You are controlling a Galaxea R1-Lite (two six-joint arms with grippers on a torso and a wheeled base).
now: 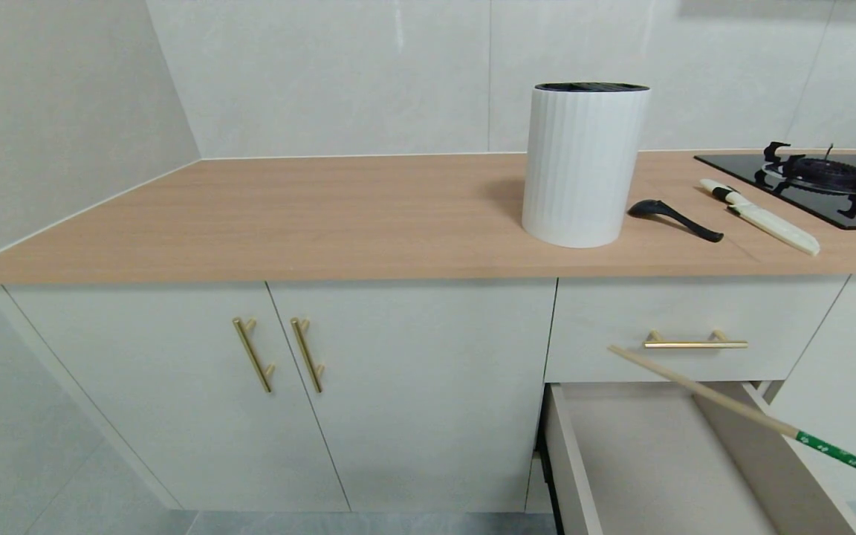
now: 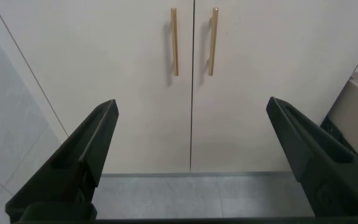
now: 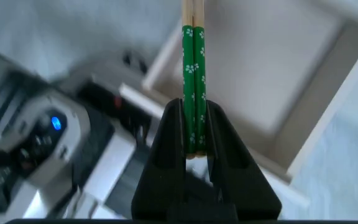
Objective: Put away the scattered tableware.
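1. Gripped a pair of chopsticks [image 1: 725, 400] by the green patterned end in the right gripper [image 3: 191, 109], jaws closed tight on both sticks.
2. Held them slanted above the pulled-out drawer [image 1: 569, 461], bare tips pointing up toward the shut drawer front above it.
3. Faced the left gripper [image 2: 191, 106] at the two shut cabinet doors [image 2: 135, 124], jaws spread wide with nothing between them.
4. Saw on the wooden countertop [image 1: 324, 215] a white ribbed holder [image 1: 584, 163], a black spoon [image 1: 677, 219] just beside it on the right, and a pale knife [image 1: 770, 223] near the stove [image 1: 822, 182].
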